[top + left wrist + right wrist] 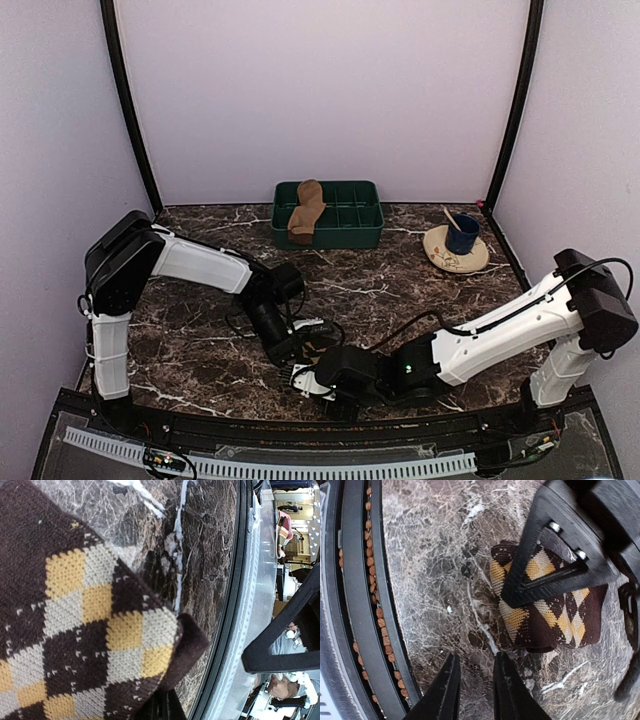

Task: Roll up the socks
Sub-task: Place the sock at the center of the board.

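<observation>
The argyle sock [550,615] is chunky knit, dark brown with tan and cream diamonds, folded into a fat wad at 6 o'clock on the table [400,290]. The left claw [160,710] is clamped tight on it. The right claw [477,660] sits just beside it, cracked open a bit and holding nothing. The plain tan sock [306,208] droops over the green compartment tray [345,238] at 12 o'clock. The table is dark marble-look with white veins (pretty glossy), and the walls are pale lilac. A blue cup [463,236] sits on a saucer at 2 o'clock.
</observation>
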